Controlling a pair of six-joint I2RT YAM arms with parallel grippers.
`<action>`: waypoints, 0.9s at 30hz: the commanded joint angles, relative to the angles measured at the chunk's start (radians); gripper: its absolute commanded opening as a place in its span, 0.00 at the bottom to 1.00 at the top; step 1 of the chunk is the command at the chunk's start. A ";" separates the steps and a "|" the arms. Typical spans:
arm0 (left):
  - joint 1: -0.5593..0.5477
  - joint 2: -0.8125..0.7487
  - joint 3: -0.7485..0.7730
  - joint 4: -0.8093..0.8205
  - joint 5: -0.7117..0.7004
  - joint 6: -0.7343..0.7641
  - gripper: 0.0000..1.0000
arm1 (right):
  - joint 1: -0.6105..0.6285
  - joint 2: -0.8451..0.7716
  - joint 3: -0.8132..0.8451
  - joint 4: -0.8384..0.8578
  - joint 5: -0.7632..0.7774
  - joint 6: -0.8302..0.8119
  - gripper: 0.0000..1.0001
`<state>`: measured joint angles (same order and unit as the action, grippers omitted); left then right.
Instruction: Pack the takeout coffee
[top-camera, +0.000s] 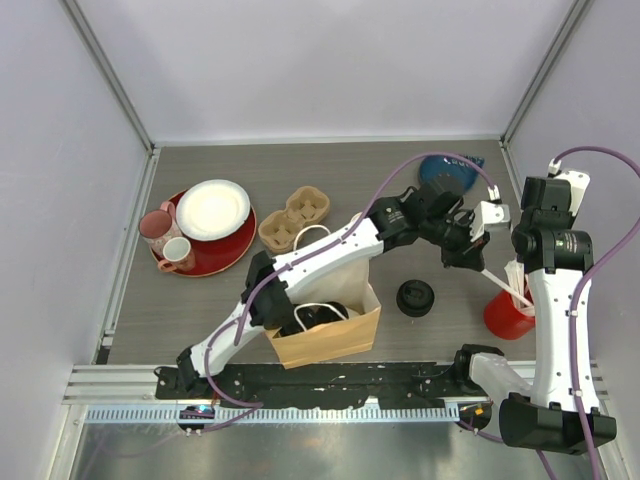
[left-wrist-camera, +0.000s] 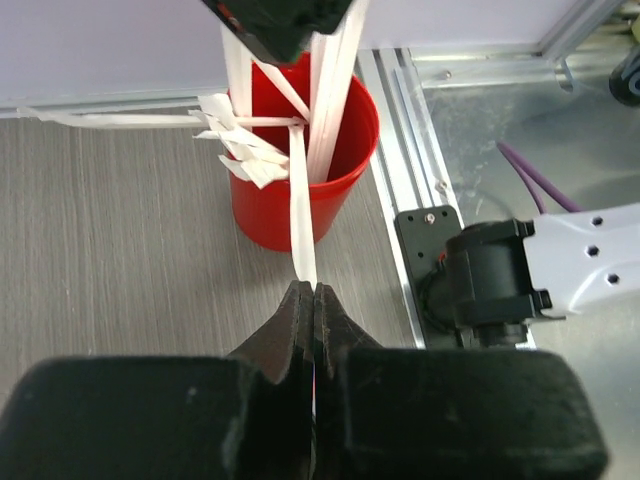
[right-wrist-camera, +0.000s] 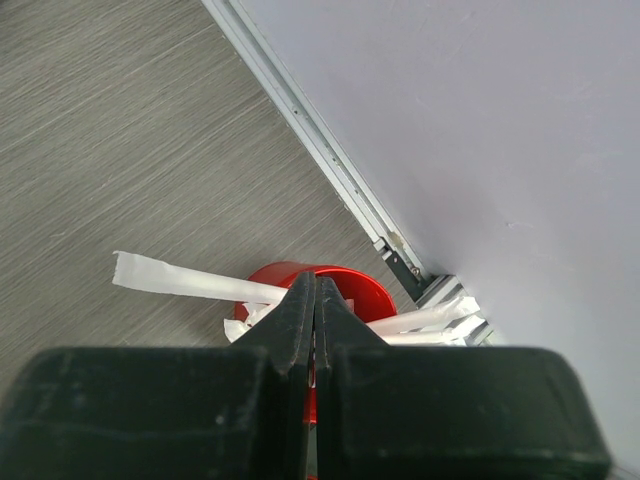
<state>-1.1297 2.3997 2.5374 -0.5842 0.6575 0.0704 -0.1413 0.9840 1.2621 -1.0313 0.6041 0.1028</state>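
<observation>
A: Since the tabletop (top-camera: 200, 300) shows a brown paper bag (top-camera: 330, 338) standing open at lower centre, is the coffee in?
B: Looks so. Dark round tops show inside it. I read them as the takeout coffee (top-camera: 322, 316), lids up. Can't count two for sure because the bag handle crosses them. No white lidded cup stands loose elsewhere in the overhead view.
A: Cardboard carrier (top-camera: 295, 218)?
B: Centre-left, just above the bag, no cups in it. Unused, I'd say.
A: Black thing right of the bag?
B: Stack of lids (top-camera: 415, 298), loose, centre-right. Not a cup as far as I can tell.
A: Grippers?
B: Both at the red cup (left-wrist-camera: 270, 220), right side of the overhead view. Left gripper (left-wrist-camera: 306, 295) is clamped on one wrapped straw (left-wrist-camera: 301, 210), whose far end sits in the cup. Right gripper (right-wrist-camera: 313, 295) is closed above the cup among the straws. Can't tell whether it pinches one.
A: Progress?
B: Main part done, I'd judge, with the cups bagged. Left to do: lift the straw clear and carry it to the bag, maybe more extras. Bag top is open.
</observation>
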 joint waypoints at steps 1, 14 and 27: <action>-0.012 -0.143 0.044 -0.097 0.030 0.089 0.00 | -0.004 -0.024 -0.004 0.037 0.011 -0.008 0.01; -0.012 -0.197 0.093 -0.137 -0.016 0.129 0.00 | -0.004 -0.019 -0.003 0.037 0.010 -0.009 0.01; 0.001 -0.430 0.115 -0.471 -0.355 0.364 0.00 | -0.004 -0.019 -0.004 0.039 0.014 -0.014 0.01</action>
<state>-1.1347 2.1433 2.5999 -0.9234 0.4610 0.3298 -0.1413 0.9783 1.2594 -1.0252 0.6041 0.0994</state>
